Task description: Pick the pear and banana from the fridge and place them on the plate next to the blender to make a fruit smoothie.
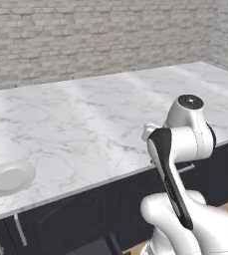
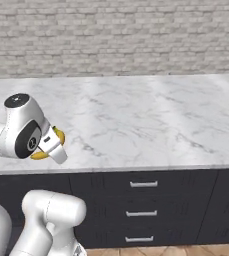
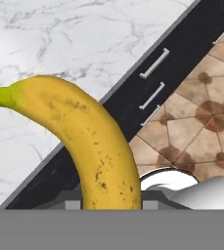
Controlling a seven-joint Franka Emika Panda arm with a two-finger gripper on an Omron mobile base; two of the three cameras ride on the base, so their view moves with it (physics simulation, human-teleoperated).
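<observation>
My gripper (image 3: 111,200) is shut on the banana (image 3: 91,141), a yellow curved fruit with a greenish stem end that arcs up across the hand view. From the right base view, the gripper (image 2: 52,145) hangs just over the front edge of the marble counter with the banana (image 2: 60,135) poking out on both sides of the hand. The plate (image 1: 8,178), small, round and white, lies on the counter at the far left near the front edge, well to the left of the arm. The pear, fridge and blender are out of view.
A long white marble counter (image 1: 85,119) runs along a grey brick wall (image 1: 85,35). Dark cabinet fronts with silver drawer handles (image 2: 143,184) sit below it. Tiled brown floor (image 3: 201,122) lies beneath the hand.
</observation>
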